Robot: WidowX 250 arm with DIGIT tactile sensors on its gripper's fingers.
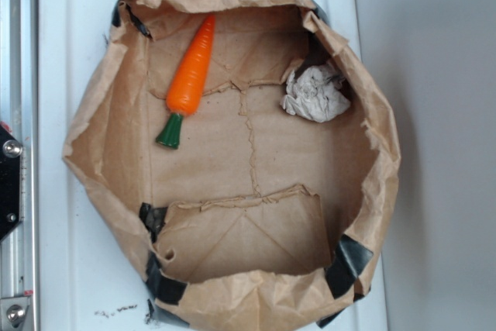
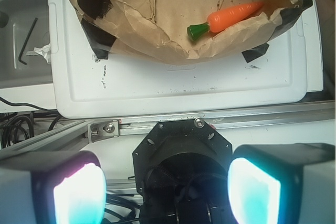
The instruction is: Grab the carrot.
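Your carrot lies in the upper left of the exterior view, on the floor of the brown paper bag that has been flattened open into a shallow basin. Its pointed tip aims toward the top rim, and its green stem points down and to the left.

It looks like glossy, hard plastic: probably light and stiff, and likely slippery. You would do best to take it across the thick orange part just above the stem, where the sides are closest to parallel. Toward the tip the taper could squirt it out of the pads.

In the wrist view your gripper is wide open and holds nothing; the two glowing pads stand well apart at the bottom of the frame, back over the metal rail, well short of the bag.

For room, mind the bag's raised left wall, which stands near the carrot. The floor to the right of the carrot is open. The crumpled paper ball sits well apart at the upper right. The bag rests on a white tray, so come in from above rather than across the rim.
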